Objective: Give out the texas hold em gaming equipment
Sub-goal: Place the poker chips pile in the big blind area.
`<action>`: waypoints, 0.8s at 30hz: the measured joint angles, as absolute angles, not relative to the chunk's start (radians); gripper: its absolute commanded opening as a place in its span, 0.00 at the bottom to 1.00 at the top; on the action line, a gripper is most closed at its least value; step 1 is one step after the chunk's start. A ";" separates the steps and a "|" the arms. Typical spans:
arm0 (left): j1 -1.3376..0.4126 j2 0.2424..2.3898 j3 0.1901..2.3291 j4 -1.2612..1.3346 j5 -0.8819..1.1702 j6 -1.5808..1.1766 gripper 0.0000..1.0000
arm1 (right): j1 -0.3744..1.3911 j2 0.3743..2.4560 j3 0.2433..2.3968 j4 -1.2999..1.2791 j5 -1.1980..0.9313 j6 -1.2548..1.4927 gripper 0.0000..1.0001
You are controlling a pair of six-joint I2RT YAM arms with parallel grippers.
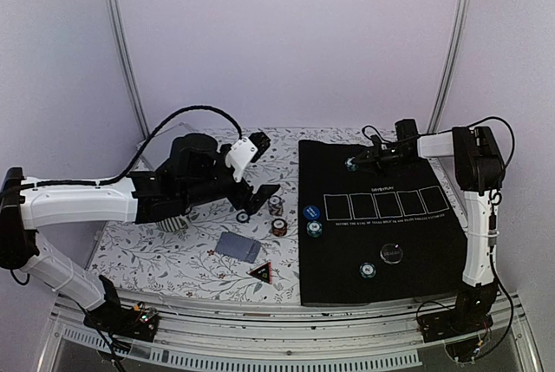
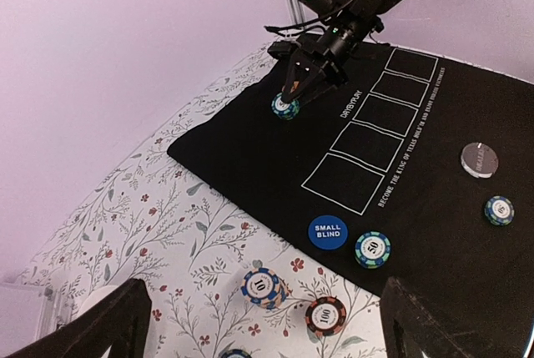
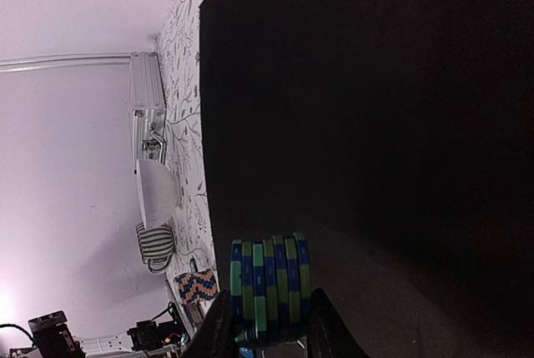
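The left hand (image 1: pixel 258 195) hangs spread wide and empty above the floral cloth (image 1: pixel 156 255), just left of the mat. Below it on the cloth lie round poker chips with striped rims: a short blue-and-white stack (image 2: pixel 264 285) marked 10 and a red-brown chip (image 2: pixel 325 315) marked 100. Neither touches the hand. Nearer, flat grey-blue cards (image 1: pixel 238 247) overlap, with a small black triangular piece (image 1: pixel 260 273) just beside them.

On the mat's left edge sits a glossy blue button (image 2: pixel 328 232) lettered SMALL BLIND. A green-rimmed chip (image 2: pixel 372 249) lies just beside it, on its near side. At the mat's far left corner the right hand (image 2: pixel 292 98) pinches a held stack (image 3: pixel 269 289) of chips by its edges, which are banded green and blue; it is just above the mat. Further right and nearer lie a teal chip (image 2: pixel 499 209) and a black disc (image 2: pixel 480 158) with a pale rim, apart from each other.

The bench (image 1: pixel 286 313) has a metal rail along its near edge. Its cloth is white, printed with grey leaves and small red flowers. The black mat (image 1: pixel 381 290) is matte and bears a row of five white-outlined boxes. Plain lilac walls and two slim metal poles (image 1: pixel 121 42) stand behind.

Only the left wrist view makes the chip numbers and the button lettering readable. Only the right wrist view clearly shows a smooth white bowl (image 3: pixel 157 193), a striped mug (image 3: pixel 156 247) and a ribbed silver case (image 3: pixel 147 91) on the floral cloth.
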State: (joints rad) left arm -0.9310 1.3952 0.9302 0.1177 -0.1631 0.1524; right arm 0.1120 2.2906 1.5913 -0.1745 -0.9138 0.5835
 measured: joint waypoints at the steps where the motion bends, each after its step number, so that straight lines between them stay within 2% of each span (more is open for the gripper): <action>1: -0.931 1.394 0.930 0.115 -0.165 0.152 0.98 | 0.111 2.297 1.593 -0.174 -0.910 0.586 0.02; 17: -0.928 1.394 0.930 0.097 -0.171 0.149 0.98 | 0.083 2.355 1.596 -0.176 -0.878 0.572 0.04; 24: -0.926 1.394 0.930 0.088 -0.178 0.149 0.98 | 0.080 2.357 1.599 -0.178 -0.878 0.557 0.16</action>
State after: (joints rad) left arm -0.9260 1.3937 0.9302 0.0883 -0.1783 0.1493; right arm 0.0803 2.3566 1.5986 -0.1780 -0.8776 0.5568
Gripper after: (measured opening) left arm 0.981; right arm 0.228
